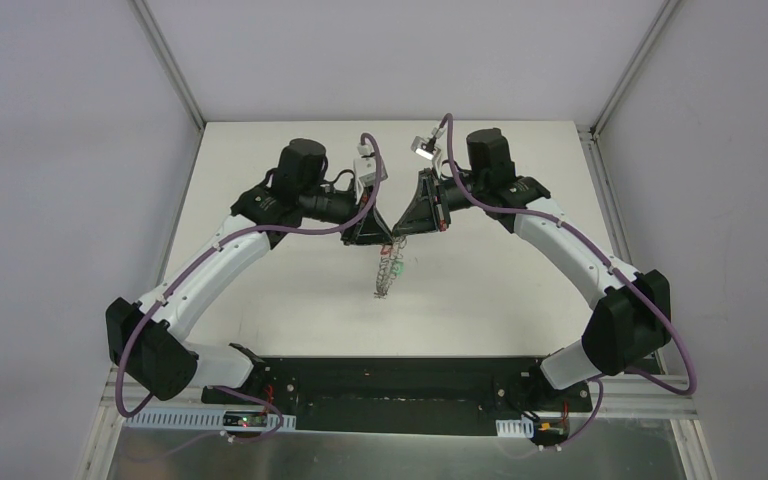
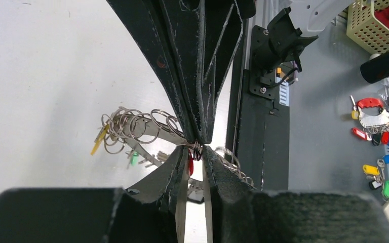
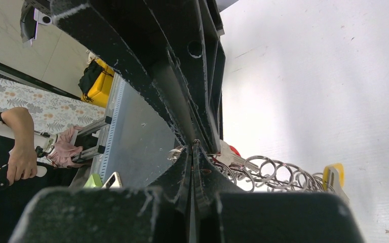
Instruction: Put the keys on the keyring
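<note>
Left wrist view looks along its own fingers. The left gripper (image 2: 195,158) has its jaws narrow, with a slim gap between them, and the red key (image 2: 190,165) sits in that gap right at the tips. Whether the pads truly press it I cannot tell.

Tip to tip against it, from the right, stands the right gripper (image 2: 201,137). Its jaws are fully together and pinch the wire of the keyring (image 2: 137,126). That grip looks meant to steady the ring, so the other arm has a fixed spot to work a key onto.

Outward from the pinch, the ring's coiled loops fan away to either side, lifted above the table (image 2: 40,76). A yellow key (image 2: 99,143) and a green key (image 2: 133,158) dangle among the loops, seemingly threaded already.

From above, both arms meet over the middle of the table, toward its far half. The ring droops from them as a thin strip toward the near edge. My judgement is that the red key is the one being fed on, and a slip at either pinch would drop the lot.
</note>
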Motion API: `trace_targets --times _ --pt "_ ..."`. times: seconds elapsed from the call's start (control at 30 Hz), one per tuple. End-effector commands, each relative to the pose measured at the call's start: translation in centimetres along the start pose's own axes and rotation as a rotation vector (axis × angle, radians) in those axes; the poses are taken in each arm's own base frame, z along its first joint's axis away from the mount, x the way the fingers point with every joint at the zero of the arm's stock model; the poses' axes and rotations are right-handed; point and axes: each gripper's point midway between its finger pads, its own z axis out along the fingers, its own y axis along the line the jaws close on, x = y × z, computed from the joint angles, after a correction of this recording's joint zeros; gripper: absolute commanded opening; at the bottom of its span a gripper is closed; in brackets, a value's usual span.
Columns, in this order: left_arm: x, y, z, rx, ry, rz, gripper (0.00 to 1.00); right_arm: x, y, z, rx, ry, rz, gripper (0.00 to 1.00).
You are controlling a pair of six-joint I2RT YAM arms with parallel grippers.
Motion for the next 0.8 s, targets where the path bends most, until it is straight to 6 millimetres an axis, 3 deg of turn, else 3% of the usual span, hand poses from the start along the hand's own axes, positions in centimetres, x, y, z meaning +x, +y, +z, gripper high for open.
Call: trace_targets --times 0.0,0.2,0.77 --pt "-0.9 -0.7 -0.1 0.046 -0.04 0.007 0.14 -1.5 2.0 -0.7 -0.019 -0.031 -0.101 0.0" --pt "-1.1 -0.7 0.0 0.058 -0.061 -0.021 0.0 -1.5 1.9 -0.7 -0.015 -0.032 -0.102 0.0" --pt "-3.2 -1.3 -1.0 0.042 -0.127 -0.152 0.0 0.0 0.7 -1.1 0.052 -0.021 -0.151 0.0"
